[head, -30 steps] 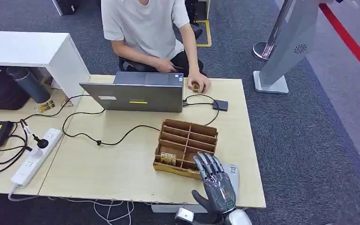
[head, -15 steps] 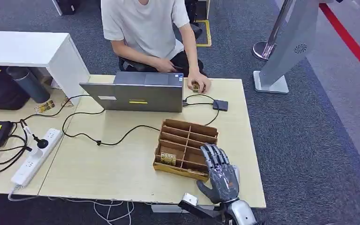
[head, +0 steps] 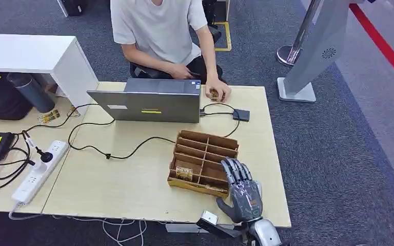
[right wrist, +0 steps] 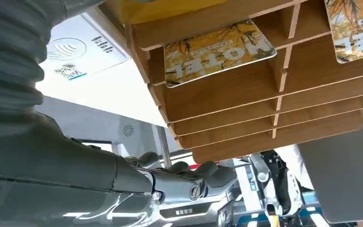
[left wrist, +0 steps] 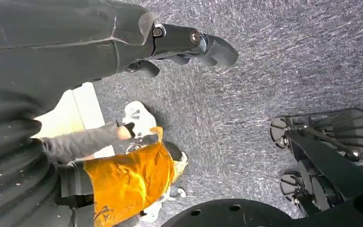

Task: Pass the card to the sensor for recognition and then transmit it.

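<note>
Holding: nothing; the right hand [head: 242, 190] hovers with fingers spread over the near right corner of the wooden organizer [head: 203, 162].
Organizer contents: one yellow card [right wrist: 220, 50] in the near right slot, another card [head: 184, 172] in the near left slot.
Sensor: white card reader [right wrist: 82, 51] just beside the organizer.
Left hand [left wrist: 189, 45]: empty, fingers extended, hanging over grey carpet [left wrist: 283, 61].
</note>
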Action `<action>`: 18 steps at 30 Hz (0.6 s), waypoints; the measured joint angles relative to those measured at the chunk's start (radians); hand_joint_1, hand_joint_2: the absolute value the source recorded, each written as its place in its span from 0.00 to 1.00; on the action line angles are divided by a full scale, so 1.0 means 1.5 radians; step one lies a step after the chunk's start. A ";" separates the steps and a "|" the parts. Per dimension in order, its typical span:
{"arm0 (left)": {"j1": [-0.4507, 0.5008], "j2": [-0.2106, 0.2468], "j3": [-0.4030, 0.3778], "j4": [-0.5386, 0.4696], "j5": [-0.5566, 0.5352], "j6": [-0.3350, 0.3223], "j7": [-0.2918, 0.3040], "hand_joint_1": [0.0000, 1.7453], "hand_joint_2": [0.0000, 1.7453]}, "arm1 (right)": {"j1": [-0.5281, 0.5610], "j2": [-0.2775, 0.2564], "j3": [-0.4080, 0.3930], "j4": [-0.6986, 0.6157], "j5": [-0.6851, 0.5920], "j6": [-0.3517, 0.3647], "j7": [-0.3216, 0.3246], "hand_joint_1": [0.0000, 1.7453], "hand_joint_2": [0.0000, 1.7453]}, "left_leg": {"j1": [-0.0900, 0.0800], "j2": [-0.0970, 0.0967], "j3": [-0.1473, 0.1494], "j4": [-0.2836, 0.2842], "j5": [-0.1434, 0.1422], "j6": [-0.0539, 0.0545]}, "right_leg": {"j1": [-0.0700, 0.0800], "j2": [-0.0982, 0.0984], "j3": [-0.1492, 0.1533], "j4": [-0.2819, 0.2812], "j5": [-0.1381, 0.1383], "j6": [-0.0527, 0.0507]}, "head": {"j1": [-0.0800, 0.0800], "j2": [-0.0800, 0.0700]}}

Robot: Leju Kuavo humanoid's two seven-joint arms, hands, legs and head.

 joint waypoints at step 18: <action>0.000 0.000 0.000 0.000 -0.001 0.000 0.001 0.00 1.00 | 0.000 0.008 0.018 0.000 -0.003 0.000 -0.004 0.00 1.00 | 0.000 0.000 0.000 0.000 0.000 0.000 | 0.000 0.000 0.000 0.000 0.000 0.000 | 0.000 0.000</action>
